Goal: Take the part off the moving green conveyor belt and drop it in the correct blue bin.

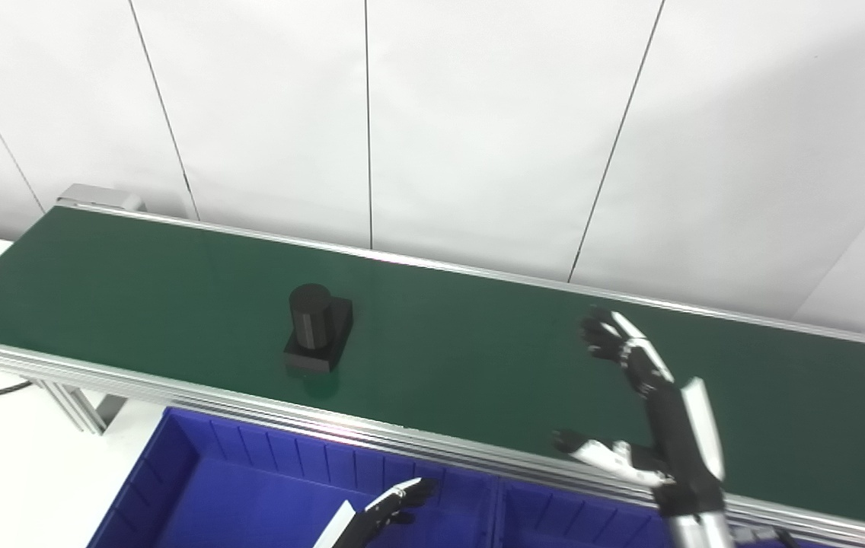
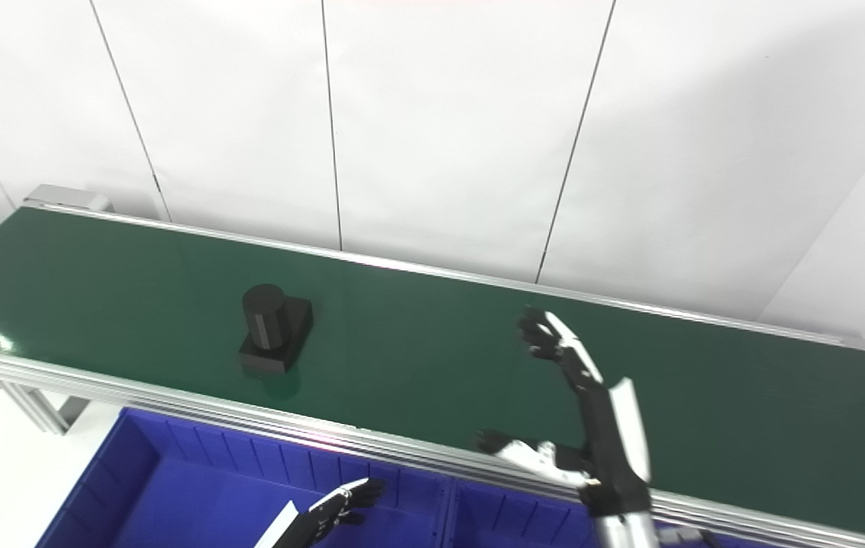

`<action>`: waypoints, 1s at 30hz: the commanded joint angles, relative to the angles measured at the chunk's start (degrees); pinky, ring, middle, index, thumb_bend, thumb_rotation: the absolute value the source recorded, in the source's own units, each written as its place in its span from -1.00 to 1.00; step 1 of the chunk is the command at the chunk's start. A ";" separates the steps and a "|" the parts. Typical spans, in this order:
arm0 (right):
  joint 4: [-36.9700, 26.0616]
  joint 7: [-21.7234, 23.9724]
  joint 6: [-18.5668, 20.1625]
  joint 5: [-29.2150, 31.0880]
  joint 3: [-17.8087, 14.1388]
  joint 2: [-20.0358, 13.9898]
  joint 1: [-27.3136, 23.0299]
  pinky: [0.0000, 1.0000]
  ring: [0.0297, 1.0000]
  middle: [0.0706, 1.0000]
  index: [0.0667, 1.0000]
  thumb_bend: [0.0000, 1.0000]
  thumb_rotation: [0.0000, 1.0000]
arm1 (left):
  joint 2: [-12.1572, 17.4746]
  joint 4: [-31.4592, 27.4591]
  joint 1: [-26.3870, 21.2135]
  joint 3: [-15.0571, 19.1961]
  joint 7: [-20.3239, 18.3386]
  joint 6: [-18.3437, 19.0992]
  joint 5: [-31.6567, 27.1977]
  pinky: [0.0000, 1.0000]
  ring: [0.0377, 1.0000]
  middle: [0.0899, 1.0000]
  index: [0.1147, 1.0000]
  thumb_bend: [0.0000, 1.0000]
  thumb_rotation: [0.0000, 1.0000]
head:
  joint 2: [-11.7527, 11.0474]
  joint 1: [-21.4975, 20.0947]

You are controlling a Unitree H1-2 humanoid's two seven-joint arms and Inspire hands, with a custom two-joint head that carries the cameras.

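A black part, a short cylinder standing on a square base, rides on the green conveyor belt left of centre. My right hand is raised over the belt's near right side, open, fingers spread and thumb stretched left, well to the right of the part. Only the fingertips of my left hand show at the bottom edge, above the blue bin; they look loosely extended and hold nothing.
Aluminium rails edge the belt on both sides. A second blue bin adjoins the first, a divider between them. White wall panels stand behind the belt. A white table surface and a cable lie at lower left.
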 commanded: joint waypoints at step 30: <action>30.61 -5.31 8.46 -18.73 7.23 8.80 -25.82 0.46 0.67 0.78 0.79 0.67 0.14 | 1.45 -3.05 0.46 0.83 0.32 -1.94 0.47 0.67 0.75 0.76 0.74 0.70 0.69 | 1.63 -7.71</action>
